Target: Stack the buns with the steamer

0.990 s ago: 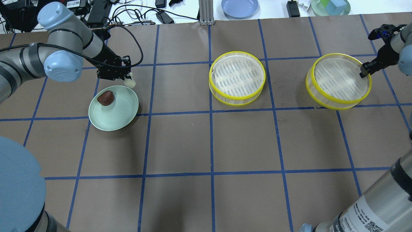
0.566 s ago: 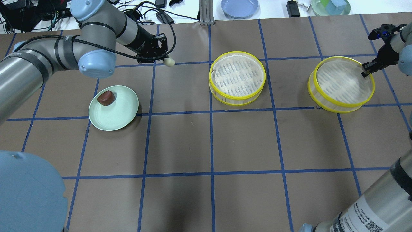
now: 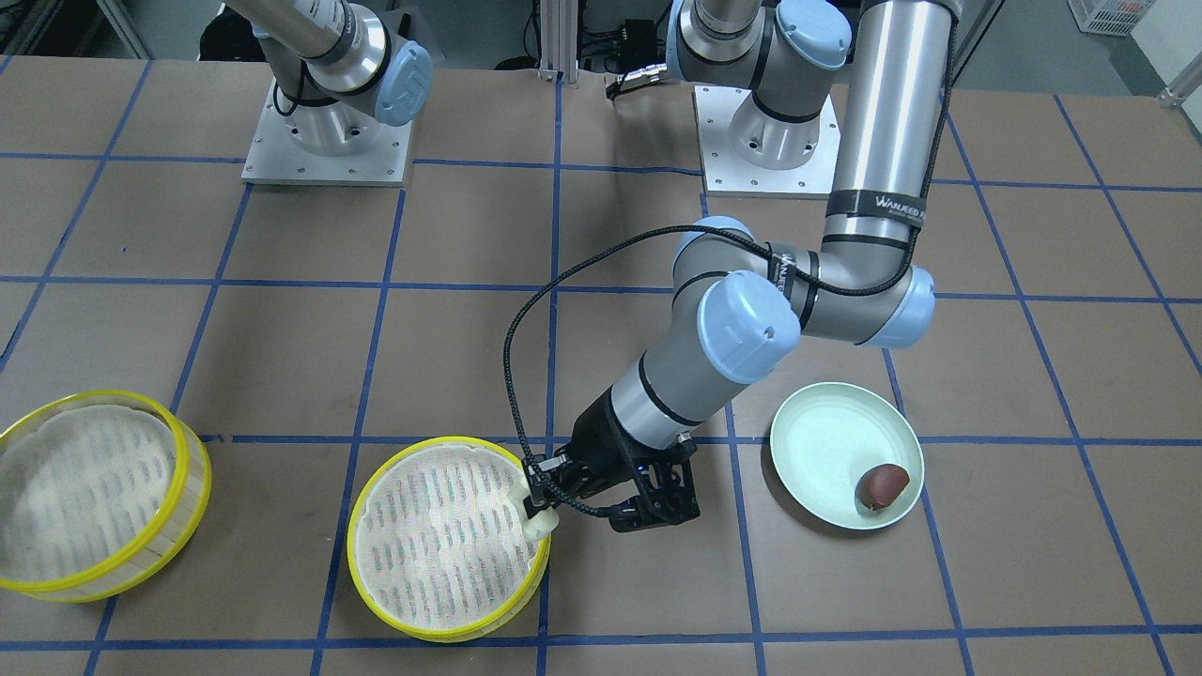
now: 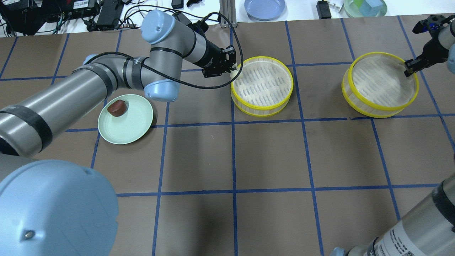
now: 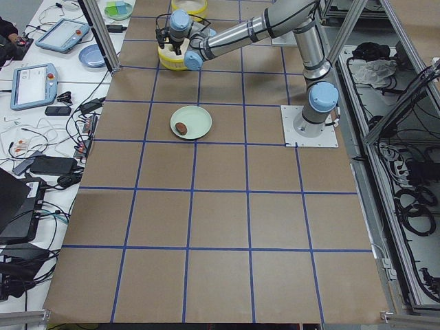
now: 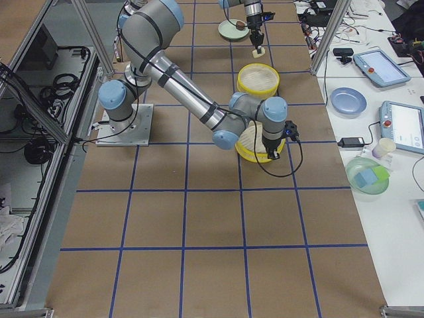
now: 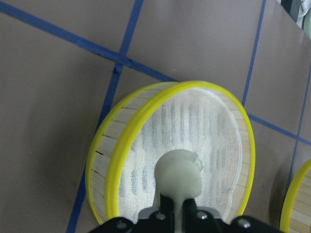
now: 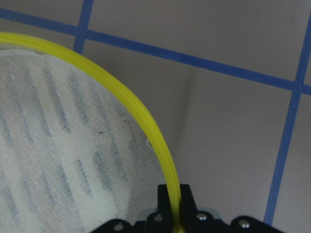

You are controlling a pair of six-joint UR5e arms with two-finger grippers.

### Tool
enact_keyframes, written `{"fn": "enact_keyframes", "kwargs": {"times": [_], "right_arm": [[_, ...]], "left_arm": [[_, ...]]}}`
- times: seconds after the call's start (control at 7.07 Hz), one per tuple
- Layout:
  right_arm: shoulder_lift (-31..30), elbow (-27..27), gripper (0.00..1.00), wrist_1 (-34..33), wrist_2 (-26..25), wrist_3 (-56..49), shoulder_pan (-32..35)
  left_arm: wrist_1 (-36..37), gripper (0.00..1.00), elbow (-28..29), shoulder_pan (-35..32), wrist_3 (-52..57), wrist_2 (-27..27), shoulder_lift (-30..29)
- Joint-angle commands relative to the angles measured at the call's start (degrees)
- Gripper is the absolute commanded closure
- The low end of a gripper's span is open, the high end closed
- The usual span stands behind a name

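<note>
We hold the cream bun point(image 7: 179, 171) in closed left fingers point(image 7: 164, 208) over the far-edge tray point(image 4: 262, 108) rim; right fingers point(image 8: 164, 199) pinch the far-right corner tray point(image 4: 378, 111) by its rim.

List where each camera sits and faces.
Overhead: behind robot, looking down; left arm, right arm.
Front-facing: across the table, facing robot, left arm central.
Exterior left: table end, left arm nearest.
Exterior right: opposite end, right arm nearest.
Left wrist: left gripper holds pale cream-yellow bun at round yellow-rimmed steamer tray's edge.
Right wrist: right gripper pinches second yellow-rimmed tray's rim.
Shared: overhead, front-facing show pale green plate, dark reddish-brown bun.
</note>
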Motion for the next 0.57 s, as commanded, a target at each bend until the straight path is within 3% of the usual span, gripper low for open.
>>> {"fn": "enact_keyframes", "kwargs": {"times": [0.0,0.14,0.28,0.42], "right_arm": [[-3.4,0.0,1.00,2.5,0.0,5.2,2.3],[-4.4,0.1,1.00,2.5,-0.2,7.6,4.6],[-5.3,0.2,1.00,2.5,-1.0,10.0,6.6],[-6.4,0.5,1.00,2.8,-1.0,13.7,7.9]], "left_arm": [[0.7,0.54,0.0,-2.2,-2.5,-0.1,-2.8],[0.8,0.13,0.0,-2.5,-5.5,-0.2,-3.0],[0.6,0.00,0.1,-2.5,-6.3,-0.2,-2.9],[0.6,0.00,0.1,-2.5,-6.4,-0.2,-2.9]]}}
